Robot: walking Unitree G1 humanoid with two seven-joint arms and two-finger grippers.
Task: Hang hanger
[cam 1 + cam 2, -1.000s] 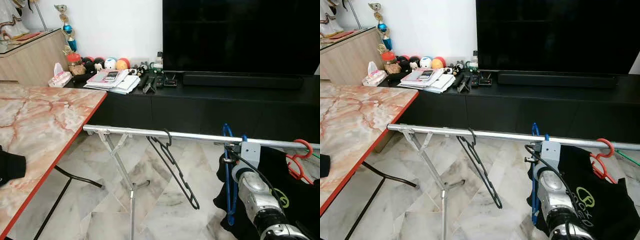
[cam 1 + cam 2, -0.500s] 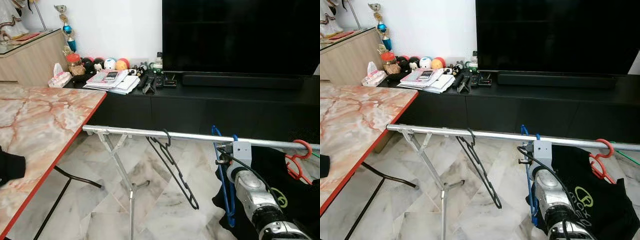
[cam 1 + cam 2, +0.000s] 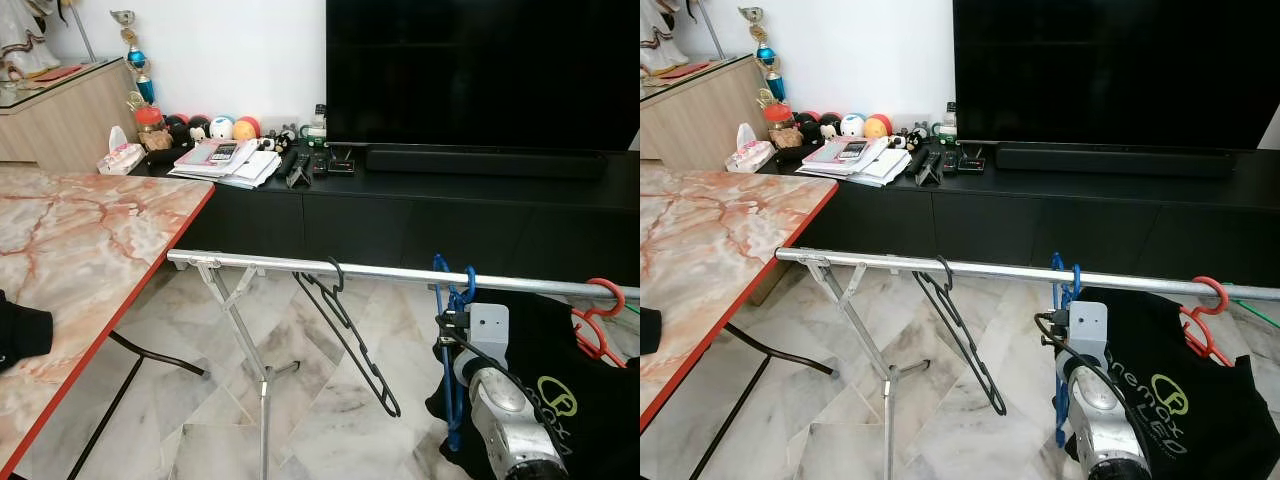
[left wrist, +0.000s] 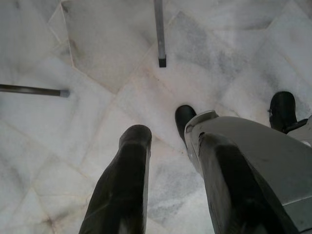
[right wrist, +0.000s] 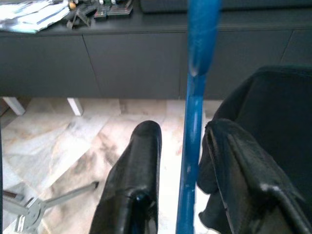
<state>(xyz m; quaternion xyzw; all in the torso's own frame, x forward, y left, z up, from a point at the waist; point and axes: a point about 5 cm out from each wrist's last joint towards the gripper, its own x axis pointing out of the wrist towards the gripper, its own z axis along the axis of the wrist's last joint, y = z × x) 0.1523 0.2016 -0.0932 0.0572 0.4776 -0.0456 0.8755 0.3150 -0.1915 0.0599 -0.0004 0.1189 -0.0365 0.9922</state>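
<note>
Between right gripper fingers: blue hanger, unclamped.

Your silver rail carries a black hanger near its middle, then a blue hanger, a black T-shirt and a red hanger toward its right end.
</note>
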